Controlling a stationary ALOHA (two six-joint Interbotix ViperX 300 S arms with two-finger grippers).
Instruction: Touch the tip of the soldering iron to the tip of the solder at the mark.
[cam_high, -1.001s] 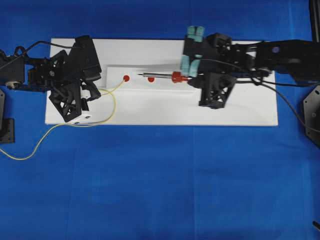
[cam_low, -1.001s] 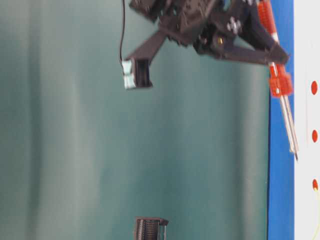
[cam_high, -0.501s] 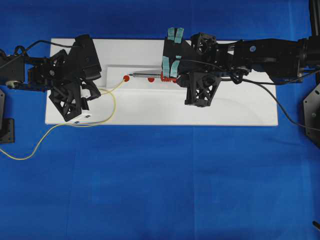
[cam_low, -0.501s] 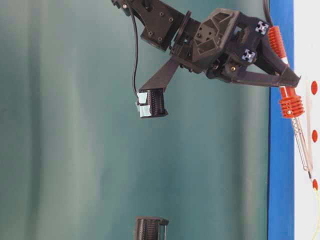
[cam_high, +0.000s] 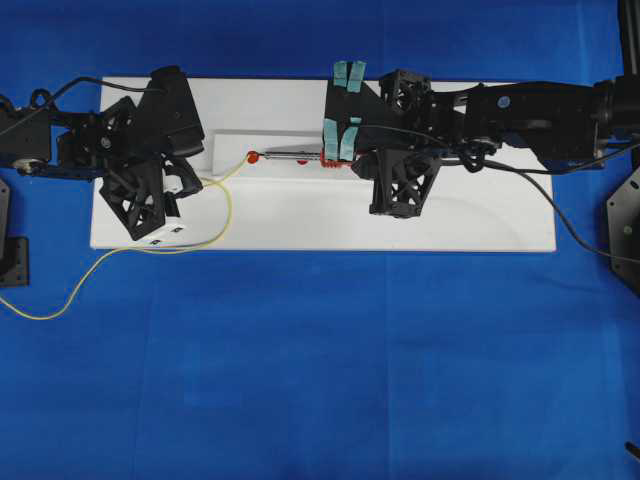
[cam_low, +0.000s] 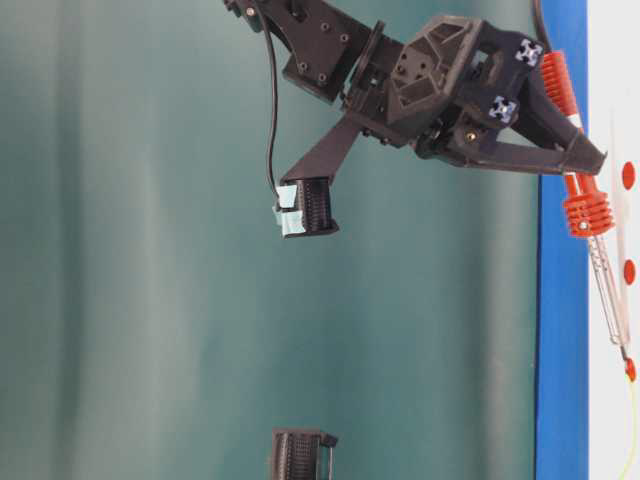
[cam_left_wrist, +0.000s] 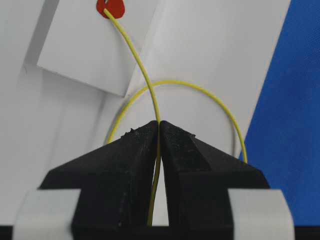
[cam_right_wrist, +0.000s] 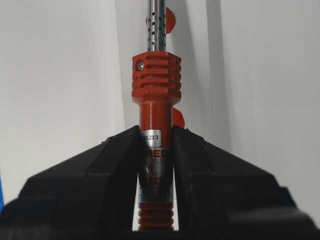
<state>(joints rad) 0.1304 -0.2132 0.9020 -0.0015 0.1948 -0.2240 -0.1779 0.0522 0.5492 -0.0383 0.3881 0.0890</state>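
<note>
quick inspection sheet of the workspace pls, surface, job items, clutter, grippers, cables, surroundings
surface: white board lying on a blue cloth, with three red dots in a row; the leftmost red mark is the one in use.
job's things: soldering iron points along the board toward that mark; its tip looks at or very near it. The solder ends on the mark, the rest looped on the board and trailing onto the cloth.
clutter: nothing seen.
grippers: left gripper shut on the solder; right gripper shut on the iron's red handle.
cables: black cord runs off to the right along the right arm.
surroundings: plain teal backdrop in the table-level view.
</note>
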